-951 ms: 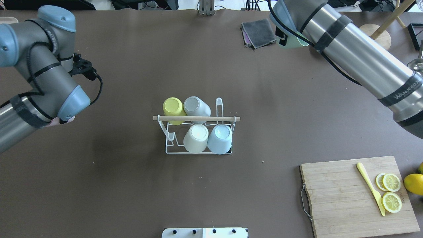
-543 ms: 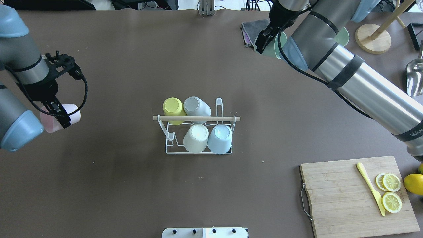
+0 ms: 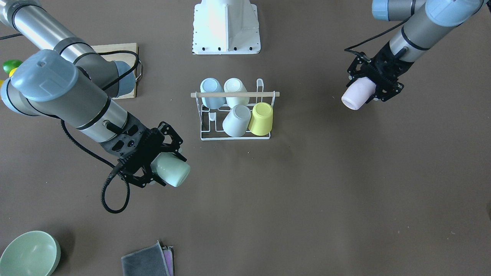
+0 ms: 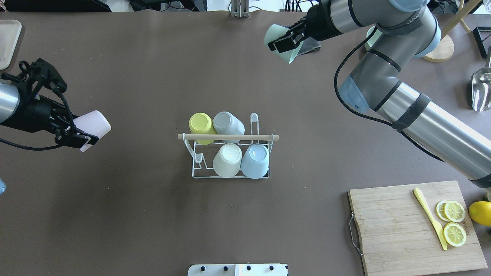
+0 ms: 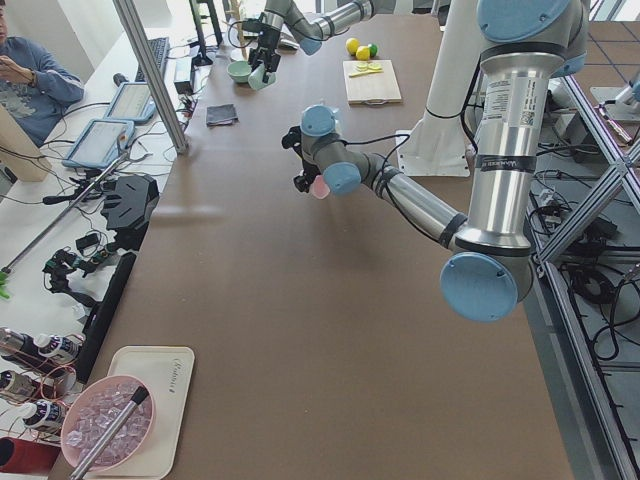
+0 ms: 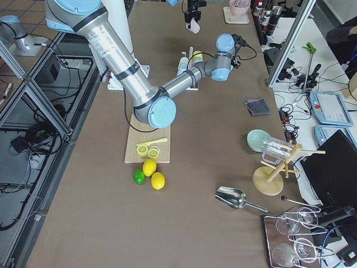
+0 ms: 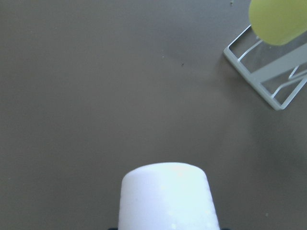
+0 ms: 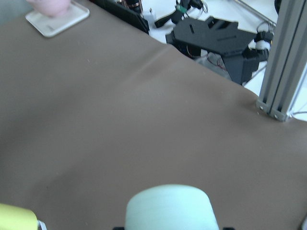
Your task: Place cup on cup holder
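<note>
The white wire cup holder [image 4: 230, 177] [image 3: 234, 138] with its wooden rod stands mid-table, carrying several upturned cups: yellow [image 4: 201, 125], grey, cream and light blue. My left gripper [image 4: 82, 134] [image 3: 374, 90] hangs off to the holder's left, shut on a pink cup [image 4: 94, 123] [image 3: 356, 96] [image 7: 168, 196] held nearly upright above the table. My right gripper [image 4: 285, 40] [image 3: 157, 165] is beyond the holder and to its right, shut on a mint green cup [image 4: 291, 56] [image 3: 174, 171] [image 8: 170, 208], held tilted. The holder's corner [image 7: 268, 86] shows in the left wrist view.
A wooden cutting board [image 4: 395, 230] with lemon slices and a yellow knife lies front right, a lemon [image 4: 480, 212] beside it. At the far side are a grey cloth [image 3: 145, 262], a green bowl [image 3: 28, 253], a wooden stand [image 4: 437, 44] and a metal scoop [image 4: 481, 88].
My left wrist has turned and carried the pink cup a little right, toward the holder. My right gripper has swung left with the green cup, away from the cloth.
</note>
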`<state>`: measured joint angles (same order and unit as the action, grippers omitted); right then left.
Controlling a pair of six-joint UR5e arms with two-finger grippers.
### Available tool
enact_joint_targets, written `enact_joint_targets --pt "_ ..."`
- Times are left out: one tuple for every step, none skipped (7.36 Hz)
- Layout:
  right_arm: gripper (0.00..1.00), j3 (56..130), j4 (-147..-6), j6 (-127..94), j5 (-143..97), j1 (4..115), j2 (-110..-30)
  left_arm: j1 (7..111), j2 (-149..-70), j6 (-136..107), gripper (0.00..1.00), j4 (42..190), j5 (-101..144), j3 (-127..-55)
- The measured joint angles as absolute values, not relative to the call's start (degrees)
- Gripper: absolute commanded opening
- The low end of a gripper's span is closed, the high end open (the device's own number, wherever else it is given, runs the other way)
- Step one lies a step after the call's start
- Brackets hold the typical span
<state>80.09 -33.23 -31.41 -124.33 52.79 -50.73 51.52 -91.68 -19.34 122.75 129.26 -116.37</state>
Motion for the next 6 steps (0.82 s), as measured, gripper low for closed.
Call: enact_joint_targets --pt "0.00 80.10 -24.45 -35.02 -123.47 52.57 -51.67 50.99 -88.88 -23.50 0.13 134.53 126.02 -115.95" --pt "0.00 80.10 -16.01 -37.60 -122.64 52.36 -53.13 49.30 -86.59 -27.84 0.13 145.70 120.43 -115.35" --pt "0.00 80.11 -9.17 -39.82 -121.67 51.68 -55.20 45.82 -85.19 -32.04 0.13 155.30 112.69 -114.80" --pt "0.00 79.97 -3.38 -40.94 -118.13 49.24 -57.17 40.61 -84.64 -34.74 0.14 162.89 103.08 -114.35" --pt "0.00 79.70 1.80 -41.32 -109.98 44.40 -58.17 34.88 -84.70 -35.78 0.17 168.32 94.01 -114.08" --pt "0.00 79.41 5.95 -41.43 -100.33 38.81 -58.26 29.52 -85.00 -35.97 0.16 172.31 85.94 -113.96"
